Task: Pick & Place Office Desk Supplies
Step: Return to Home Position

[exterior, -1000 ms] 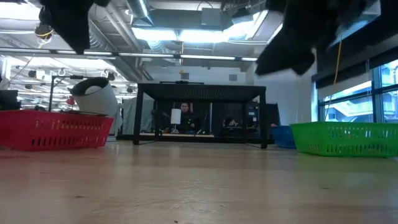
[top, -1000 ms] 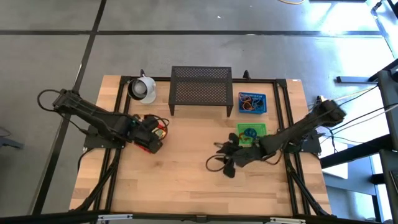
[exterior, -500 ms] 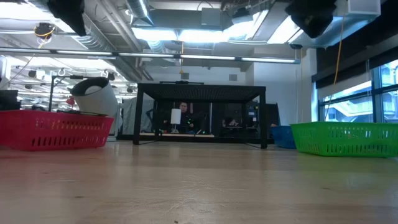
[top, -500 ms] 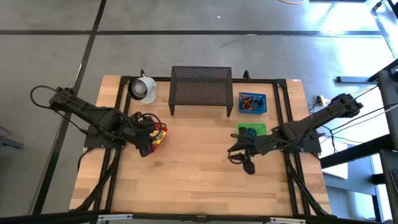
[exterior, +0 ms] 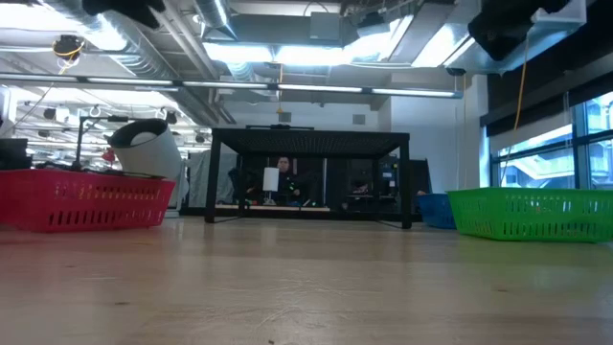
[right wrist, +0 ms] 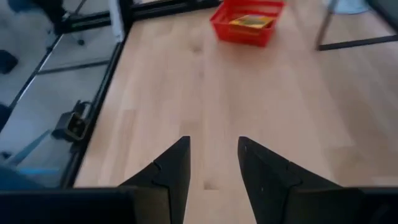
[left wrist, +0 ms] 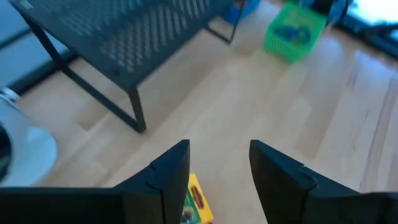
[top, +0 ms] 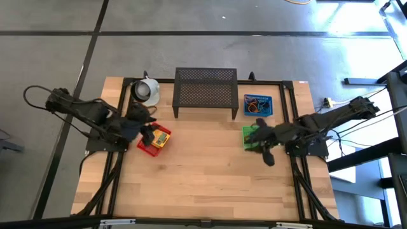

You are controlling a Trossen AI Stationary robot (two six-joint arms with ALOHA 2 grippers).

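A yellow-green printed box [top: 159, 138] lies in the red mesh basket [top: 145, 147] at the table's left; the left wrist view shows the box [left wrist: 195, 204] just below my fingers. My left gripper [top: 150, 131] hovers open over that basket's far-left side, with nothing between its fingers [left wrist: 217, 149]. Coloured loops lie in the green basket [top: 249, 132] and in the blue basket [top: 257, 105]. My right gripper [top: 262, 145] hangs open above the green basket's near side, facing the table's left, its fingers [right wrist: 212, 144] around nothing.
A black mesh shelf [top: 205, 89] stands at the table's far middle, with a white mug [top: 146, 90] to its left. Bare wood [top: 203, 172] spans the middle and near part of the table. In the low view a person [exterior: 283, 178] sits beyond the shelf.
My left gripper has risen, uncovering most of the red basket with the yellow-green box in it. My right gripper has lifted and pulled back from the table's middle toward the right edge, ending over the green basket.
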